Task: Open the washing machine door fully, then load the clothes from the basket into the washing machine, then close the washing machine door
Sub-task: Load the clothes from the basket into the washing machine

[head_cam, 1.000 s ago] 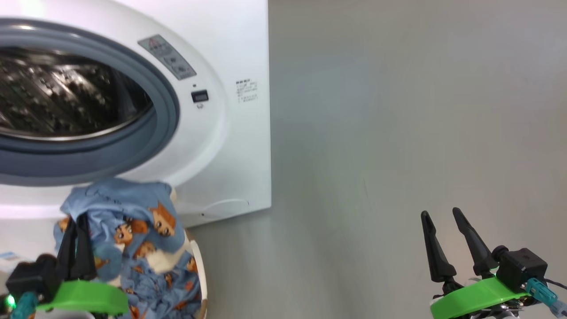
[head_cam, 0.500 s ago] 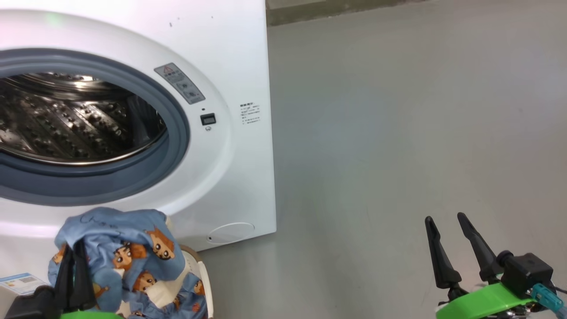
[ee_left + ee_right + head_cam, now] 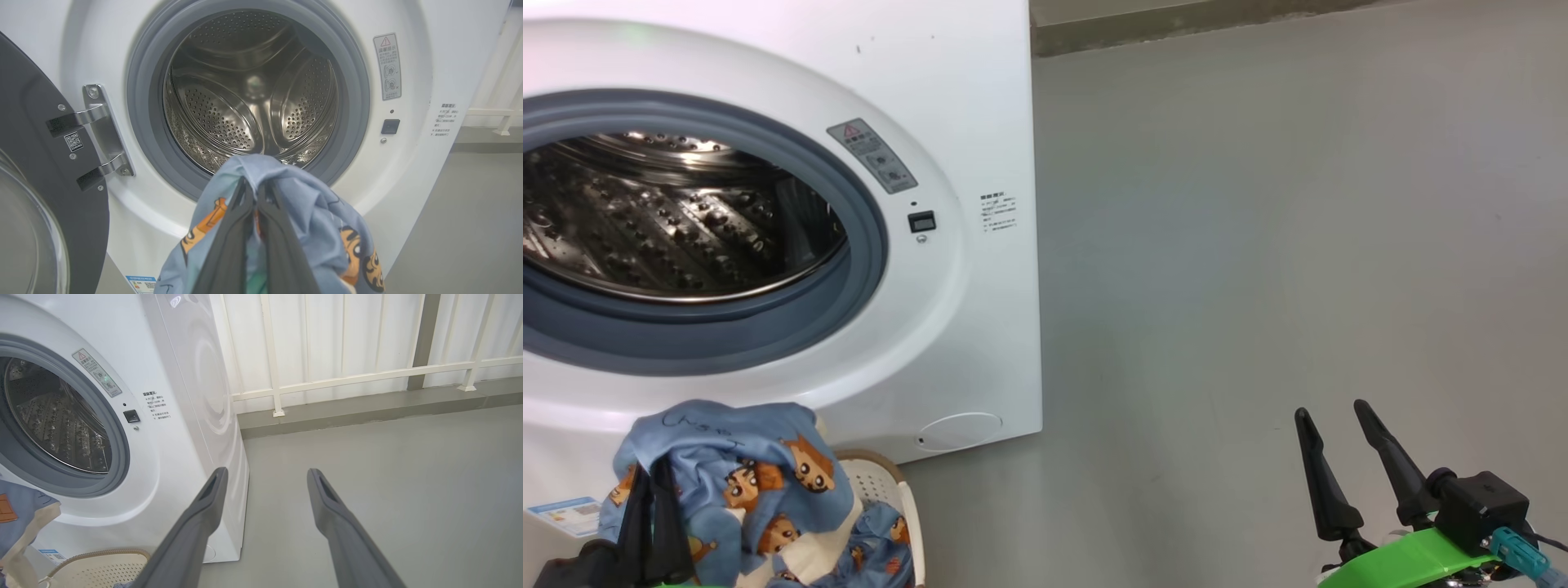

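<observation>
Left pincer (image 3: 257,183) pinched shut on the clothes (image 3: 322,220), raised before the open drum (image 3: 253,94)
Clothes hang from it down into the basket (image 3: 882,482), below the washer (image 3: 980,343) mouth; door (image 3: 36,171) swung wide; right pincer (image 3: 1331,408) gapes wide, holding nothing, well off to the side. Risks, as I judge: trailing folds may snag the gasket (image 3: 143,134) or the basket rim and drag it, or slip from so thin a pinch and fall short of the drum. Writing: red-triangle warning sticker (image 3: 388,67), print block (image 3: 999,212), QR tag (image 3: 74,141) on the door, blue label (image 3: 568,514), all too small to read; a scrawl on the cloth is illegible
</observation>
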